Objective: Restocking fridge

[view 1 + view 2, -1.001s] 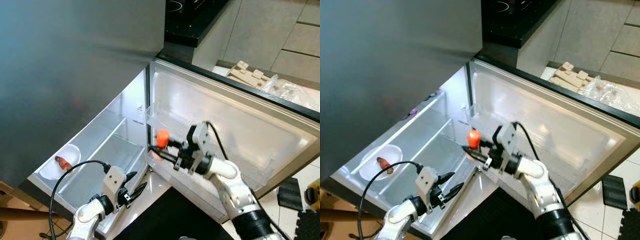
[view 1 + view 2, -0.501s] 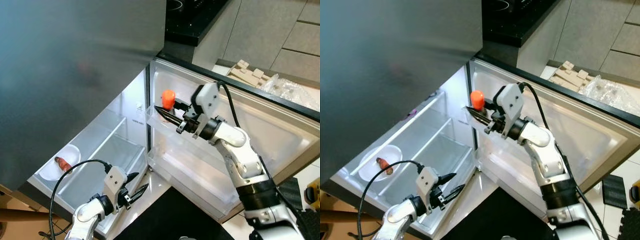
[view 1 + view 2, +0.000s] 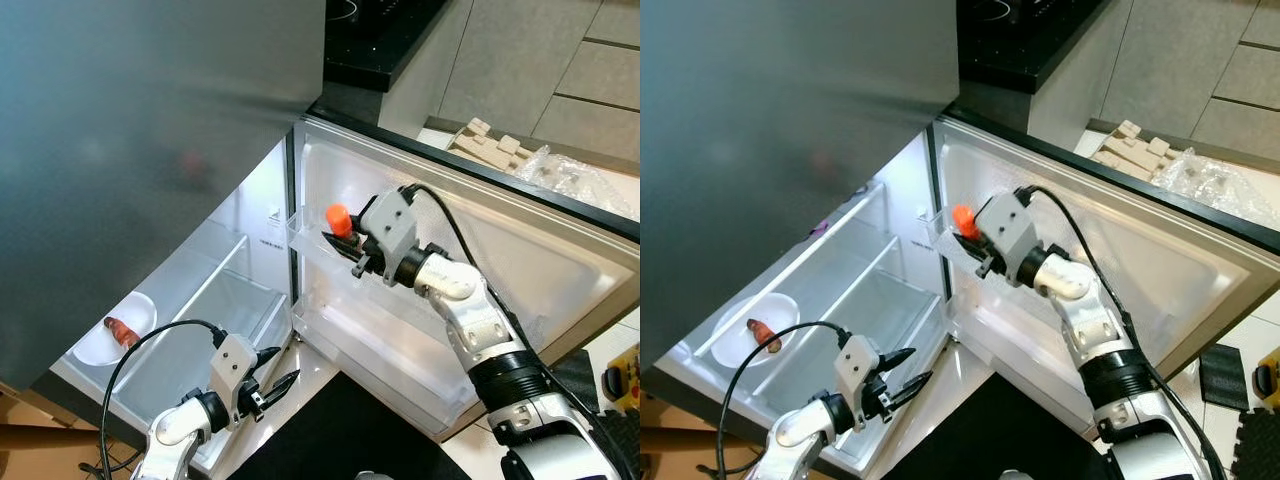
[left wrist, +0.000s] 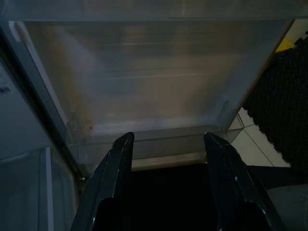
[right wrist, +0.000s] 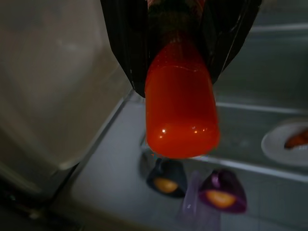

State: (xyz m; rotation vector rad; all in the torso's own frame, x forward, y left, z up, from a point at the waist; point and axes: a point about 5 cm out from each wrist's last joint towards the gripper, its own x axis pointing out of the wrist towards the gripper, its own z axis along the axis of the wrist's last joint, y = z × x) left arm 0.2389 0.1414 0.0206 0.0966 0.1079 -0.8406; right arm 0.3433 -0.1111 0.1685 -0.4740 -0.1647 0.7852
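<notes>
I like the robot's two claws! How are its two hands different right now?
The right gripper is raised up at the fridge door's upper shelf, its fingers shut on an orange-capped bottle. The left gripper hangs low near the bottom of the fridge, its fingers open and holding nothing. Both have two long black fingers on a mostly white arm.

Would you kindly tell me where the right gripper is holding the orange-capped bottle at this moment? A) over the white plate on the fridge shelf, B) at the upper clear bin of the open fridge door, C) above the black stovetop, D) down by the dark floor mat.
B: the right gripper, shut on the orange-capped bottle, sits at the upper clear door bin.
</notes>
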